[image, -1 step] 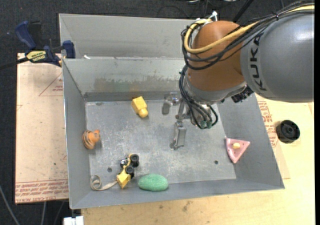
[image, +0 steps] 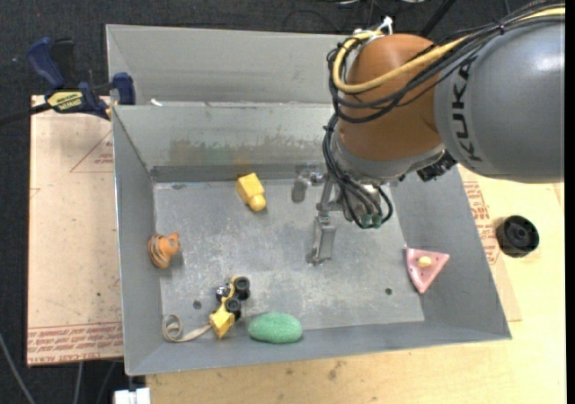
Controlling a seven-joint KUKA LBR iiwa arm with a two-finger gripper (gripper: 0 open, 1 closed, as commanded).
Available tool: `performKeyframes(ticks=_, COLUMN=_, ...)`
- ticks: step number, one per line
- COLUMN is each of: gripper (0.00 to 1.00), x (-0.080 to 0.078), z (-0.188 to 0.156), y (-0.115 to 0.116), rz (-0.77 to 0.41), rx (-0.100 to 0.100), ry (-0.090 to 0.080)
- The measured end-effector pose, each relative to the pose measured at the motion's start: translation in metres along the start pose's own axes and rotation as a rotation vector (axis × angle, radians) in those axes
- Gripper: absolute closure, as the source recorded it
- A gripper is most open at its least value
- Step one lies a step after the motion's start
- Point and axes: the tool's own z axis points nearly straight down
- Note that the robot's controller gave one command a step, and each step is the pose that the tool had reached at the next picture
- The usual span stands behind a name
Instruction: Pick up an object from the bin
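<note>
My gripper [image: 310,221] hangs over the middle of the bin floor, open, with nothing between its fingers. One finger [image: 320,241] reaches down close to the bare metal floor; the other [image: 303,187] is nearer the back wall. The closest loose thing is a small yellow block [image: 252,190], to the gripper's left near the back wall. A pink triangular piece [image: 426,267] lies to the right, by the bin's right slope. Neither touches the gripper.
An orange and tan round thing [image: 163,250] sits at the left side. Along the front lie a green oval lump [image: 274,328], a yellow and black toy [image: 229,301] and a small tan loop [image: 175,330]. The arm with its orange cover hangs over the back right.
</note>
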Motion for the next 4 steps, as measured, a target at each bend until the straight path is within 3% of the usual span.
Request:
performKeyframes(ticks=1, gripper=0.0, x=-0.005, z=0.026, y=0.027, rz=-0.08, rx=0.002, ry=-0.009)
performKeyframes(ticks=2, gripper=0.0, x=0.012, z=0.079, y=0.05, rz=-0.13, rx=-0.002, ry=-0.002)
performKeyframes(ticks=3, gripper=0.0, x=0.009, z=0.105, y=0.056, rz=-0.238, rx=0.0, ry=0.001)
performKeyframes(ticks=4, gripper=0.0, x=0.019, z=0.117, y=0.062, rz=-0.478, rx=0.0, ry=-0.001)
